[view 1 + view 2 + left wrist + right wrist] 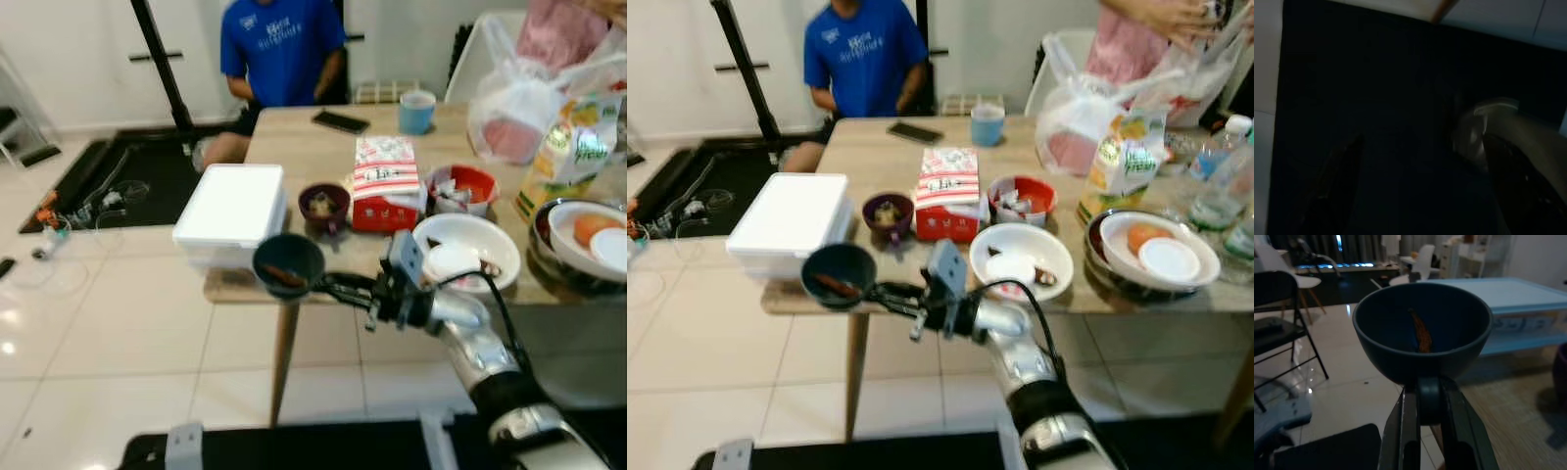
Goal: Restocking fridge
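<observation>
- My right gripper (1422,404) had its jaws clamped on the dark bowl (288,262), off the desk (323,147) edge.
- The bowl looked rigid, light and shallow; I judged it liable to tip or spill.

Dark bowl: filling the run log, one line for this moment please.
right gripper | shut on dark bowl handle | held at table edge | left idle

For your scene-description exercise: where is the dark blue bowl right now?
In the left eye view the dark blue bowl is held by its handle in the right gripper, at the table's front edge, just before the white-lidded clear plastic box.
</observation>
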Tool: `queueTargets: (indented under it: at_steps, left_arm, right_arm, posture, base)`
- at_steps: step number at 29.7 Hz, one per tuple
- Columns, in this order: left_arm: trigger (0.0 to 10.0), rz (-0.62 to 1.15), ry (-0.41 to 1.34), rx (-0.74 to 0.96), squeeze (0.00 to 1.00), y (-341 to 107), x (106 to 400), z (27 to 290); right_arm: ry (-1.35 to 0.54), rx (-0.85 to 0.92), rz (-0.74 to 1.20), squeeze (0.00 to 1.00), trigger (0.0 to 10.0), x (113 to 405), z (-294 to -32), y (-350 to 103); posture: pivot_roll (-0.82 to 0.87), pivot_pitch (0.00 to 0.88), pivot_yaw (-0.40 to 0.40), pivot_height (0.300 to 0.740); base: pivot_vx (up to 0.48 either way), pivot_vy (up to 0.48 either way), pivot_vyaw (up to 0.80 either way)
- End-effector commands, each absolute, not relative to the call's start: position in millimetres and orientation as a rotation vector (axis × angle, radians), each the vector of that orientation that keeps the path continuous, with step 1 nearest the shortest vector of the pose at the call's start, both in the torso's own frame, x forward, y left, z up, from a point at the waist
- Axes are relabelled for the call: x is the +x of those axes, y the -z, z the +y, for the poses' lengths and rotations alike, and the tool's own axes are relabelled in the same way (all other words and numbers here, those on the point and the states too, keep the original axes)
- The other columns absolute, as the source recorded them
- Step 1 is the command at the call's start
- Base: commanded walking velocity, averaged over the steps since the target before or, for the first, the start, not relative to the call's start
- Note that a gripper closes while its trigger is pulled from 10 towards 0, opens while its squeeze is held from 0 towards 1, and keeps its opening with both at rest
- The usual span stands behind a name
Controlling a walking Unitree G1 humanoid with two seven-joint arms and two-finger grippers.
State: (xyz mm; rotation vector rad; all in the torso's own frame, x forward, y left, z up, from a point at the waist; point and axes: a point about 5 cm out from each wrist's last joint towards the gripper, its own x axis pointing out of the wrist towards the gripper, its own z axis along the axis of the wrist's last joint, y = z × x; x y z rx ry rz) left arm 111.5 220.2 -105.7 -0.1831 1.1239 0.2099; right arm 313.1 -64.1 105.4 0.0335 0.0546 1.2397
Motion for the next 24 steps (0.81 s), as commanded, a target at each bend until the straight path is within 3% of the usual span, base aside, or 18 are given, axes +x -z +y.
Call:
queueTargets:
  at_steps: [1,3,14,24]
  left_arm:
    - [10.0,1.118,-0.213,-0.180,0.00,104.7,114.0,221.4]
    - [10.0,1.119,-0.213,-0.180,0.00,104.9,113.9,221.1]
    - [10.0,1.128,-0.205,-0.186,0.00,106.4,112.2,216.3]
    - [10.0,1.138,-0.197,-0.180,0.00,107.6,108.1,215.3]
  right_arm:
    - [-1.222,0.017,0.078,0.00,10.0,313.5,-72.7,-100.6]
    - [-1.228,0.011,0.081,0.00,10.0,313.2,-72.5,-100.1]
    - [-1.274,0.021,0.085,0.00,10.0,308.4,-73.1,-98.3]
    - [-1.243,0.013,0.080,0.00,10.0,310.6,-74.0,-97.8]
  posture:
    - [0.02,0.000,0.035,0.740]
    - [0.02,0.000,0.035,0.740]
    - [0.01,0.000,0.033,0.740]
    - [0.01,0.000,0.032,0.740]
  base:
    - [0.000,-0.472,0.00]
    - [0.000,-0.472,0.00]
    - [0.000,-0.472,-0.76]
    - [0.000,-0.472,0.00]
